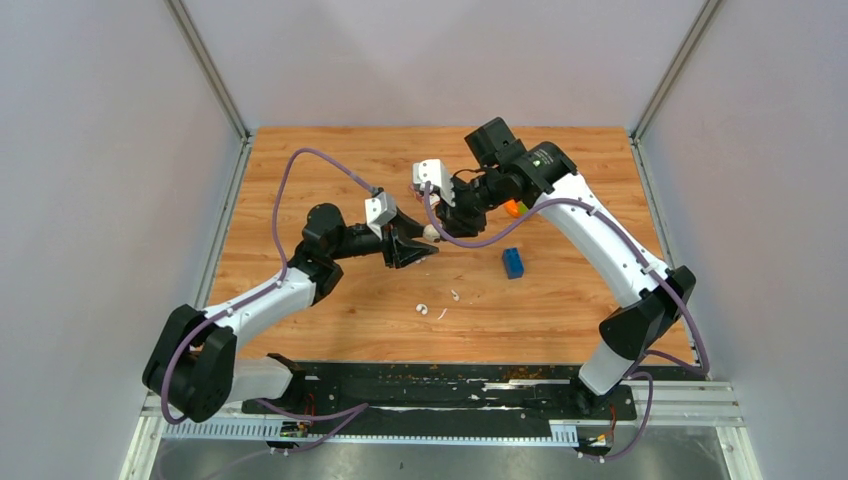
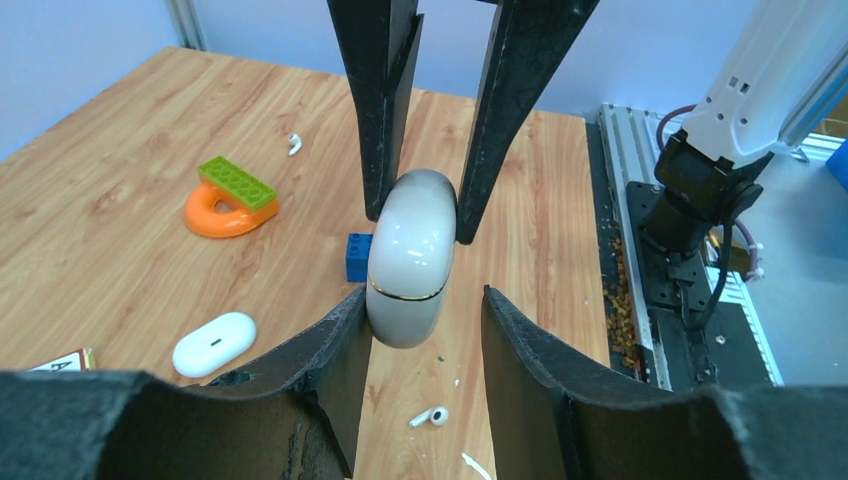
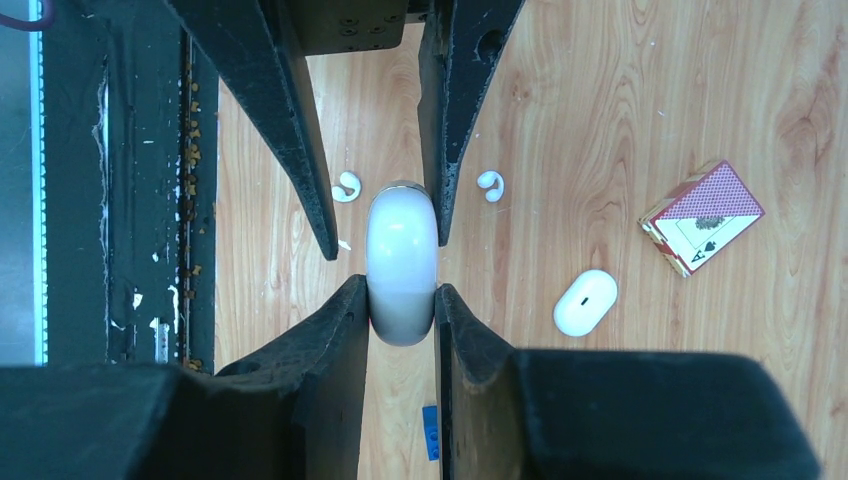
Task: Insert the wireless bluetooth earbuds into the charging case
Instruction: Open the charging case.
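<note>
Well, from overhead the charging case [image 1: 431,232] is showing only as a pale dot where the two arms are meeting above the table [image 1: 300,160]; it is the wrist cameras that are telling the grip. The right gripper [image 3: 400,290] is pinching the case, both pads pressing its sides. The left gripper [image 2: 422,300] is standing narrowly parted around it: one finger [image 2: 340,340] is touching, the other is sitting just clear (the right wrist view is agreeing). Below, on the wood, one earbud [image 3: 346,186] and the other earbud [image 3: 491,185] are lying either side of the case. A card pack [image 3: 703,215] is showing whole here but is being cut to a corner in the left wrist view, and the orange ring [image 2: 225,215] is mostly hiding behind the right arm from overhead.
</note>
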Robot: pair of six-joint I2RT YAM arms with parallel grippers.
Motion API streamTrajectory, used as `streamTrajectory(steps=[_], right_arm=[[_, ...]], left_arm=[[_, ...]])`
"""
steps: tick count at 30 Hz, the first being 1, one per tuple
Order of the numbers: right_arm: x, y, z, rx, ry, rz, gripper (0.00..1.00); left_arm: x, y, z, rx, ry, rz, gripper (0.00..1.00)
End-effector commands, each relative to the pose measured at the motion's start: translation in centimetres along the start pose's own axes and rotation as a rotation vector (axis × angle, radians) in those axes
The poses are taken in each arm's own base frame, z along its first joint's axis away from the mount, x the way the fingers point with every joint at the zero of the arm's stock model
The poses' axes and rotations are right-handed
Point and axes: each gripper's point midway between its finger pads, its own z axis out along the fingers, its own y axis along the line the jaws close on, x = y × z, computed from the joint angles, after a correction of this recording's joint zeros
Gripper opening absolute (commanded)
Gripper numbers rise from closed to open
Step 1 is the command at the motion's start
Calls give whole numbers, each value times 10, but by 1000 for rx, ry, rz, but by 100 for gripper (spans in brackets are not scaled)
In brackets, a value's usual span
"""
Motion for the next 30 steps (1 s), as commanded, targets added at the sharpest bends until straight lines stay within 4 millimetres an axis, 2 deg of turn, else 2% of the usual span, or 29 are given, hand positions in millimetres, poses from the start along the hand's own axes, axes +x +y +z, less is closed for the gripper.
streamTrajectory(steps=[1,14,16,21,24,26,30], right_arm=[[-18,-10,-5,48,-22,-34,10],[-17,-14,-4,57,15,-30,11],[-18,-13,-3,55,12,-25,11],[-17,-13,-1,55,13,5,13],[-17,-10,1,42,14,47,25],[-16,-9,2,33,19,83,35],[-14,-11,2,39,24,106,39]], left_arm=[[-22,1,7,13,-38,59,51],[-20,2,10,12,-35,58,41],[-20,3,10,6,-36,58,37],[-19,4,11,0,-38,44,18],[-20,3,11,5,-44,32,5],[-18,3,12,6,-46,25,1],[-16,3,11,8,-51,29,0]])
